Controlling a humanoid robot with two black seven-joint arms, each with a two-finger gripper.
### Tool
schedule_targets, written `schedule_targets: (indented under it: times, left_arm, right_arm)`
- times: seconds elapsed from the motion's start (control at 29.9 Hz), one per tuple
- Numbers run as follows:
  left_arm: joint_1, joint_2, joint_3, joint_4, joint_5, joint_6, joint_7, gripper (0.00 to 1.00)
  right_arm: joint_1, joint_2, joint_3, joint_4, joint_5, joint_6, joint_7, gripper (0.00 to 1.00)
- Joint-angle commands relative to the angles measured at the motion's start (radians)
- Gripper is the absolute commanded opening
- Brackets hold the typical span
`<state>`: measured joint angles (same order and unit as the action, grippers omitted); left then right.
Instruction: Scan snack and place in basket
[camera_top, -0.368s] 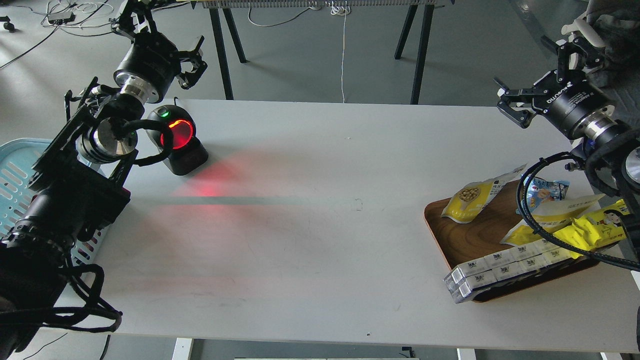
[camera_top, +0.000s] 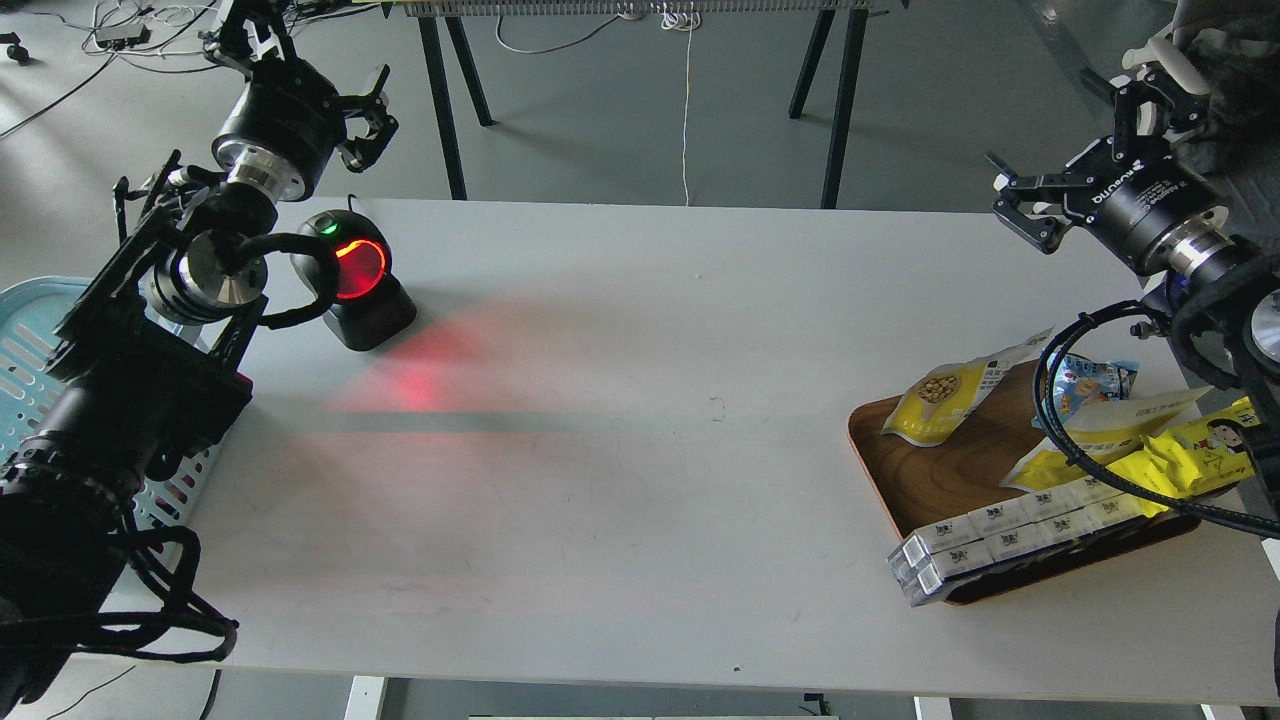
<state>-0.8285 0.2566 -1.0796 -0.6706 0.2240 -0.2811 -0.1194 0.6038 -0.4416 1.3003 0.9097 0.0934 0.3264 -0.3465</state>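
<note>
The snack (camera_top: 945, 398), a pouch with a yellow lower half, white top and a round picture of tan nuts, lies tilted on the left part of the brown wooden tray (camera_top: 960, 475) at the right. The light blue basket (camera_top: 30, 345) sits at the far left, mostly hidden behind my left arm. My left gripper (camera_top: 368, 115) is open and empty, raised beyond the table's far left edge above the scanner. My right gripper (camera_top: 1020, 205) is open and empty, raised above the table's far right, well above and behind the snack.
A black scanner (camera_top: 355, 280) with a glowing red ring stands at the back left and casts red light on the white table (camera_top: 640, 450). The tray also holds bright-yellow packs (camera_top: 1180, 455), a blue-white pack (camera_top: 1090, 380) and white boxes (camera_top: 1000, 545). Black table legs stand behind.
</note>
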Motion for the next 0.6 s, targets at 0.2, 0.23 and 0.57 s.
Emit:
schedule_targets:
  times: [0.2,0.23,0.57]
  left_arm:
    - [0.0,-0.004,0.007,-0.001,0.0,-0.009,0.007,1.0]
    - [0.0,-0.004,0.007,-0.001,0.0,-0.006,0.007,1.0]
    - [0.002,0.007,0.012,0.014,0.012,0.006,0.004,1.0]
  right_arm:
    - [0.025,0.001,-0.006,-0.006,-0.009,-0.056,-0.002,0.99]
    - [0.027,0.0,-0.007,-0.006,-0.011,-0.058,-0.002,0.99]
    - [0.246,-0.057,-0.226,-0.066,-0.009,-0.089,-0.002,0.99]
